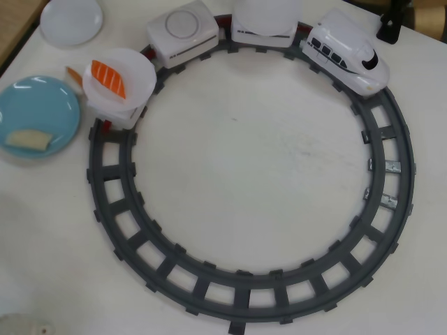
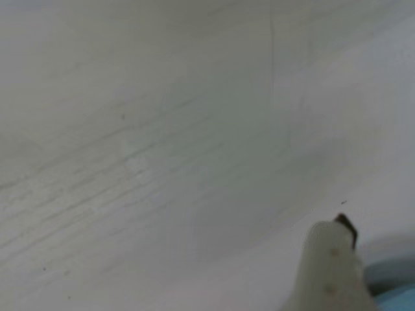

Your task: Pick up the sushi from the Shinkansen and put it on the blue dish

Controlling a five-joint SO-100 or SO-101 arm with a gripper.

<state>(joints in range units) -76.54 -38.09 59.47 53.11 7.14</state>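
1. Closest to the lens in the wrist view is 1 chunky off-white plastic finger (image 2: 331, 269) with a small dark tip, poking up from the bottom edge. I only see that 1 finger, so I can't tell whether the jaws are spread or pressed together. A sliver of pale blue (image 2: 395, 299) shows at the bottom right corner, too blurry to call.
2. Behind it is just the white table (image 2: 162, 129), matte with faint wood-grain streaks.
3. From overhead, the round glossy light-blue dish (image 1: 42, 105) sits at the left edge, outside the track. The small pale beige block of sushi (image 1: 28, 139) lies on it, near its lower-left rim.
4. The dark grey plastic track (image 1: 237, 296) makes a full circle of ladder-like ties.
5. The white plastic Shinkansen toy train (image 1: 347, 52), rounded nose, black windshield, dark side windows, sits at the upper right of the loop.
6. Behind it are 3 boxy white cars. The last 1 carries a round white plate (image 1: 133, 77) holding an orange, white-striped salmon-style piece (image 1: 109, 77).
7. A spare round white plate (image 1: 70, 19) sits off-track at top left.
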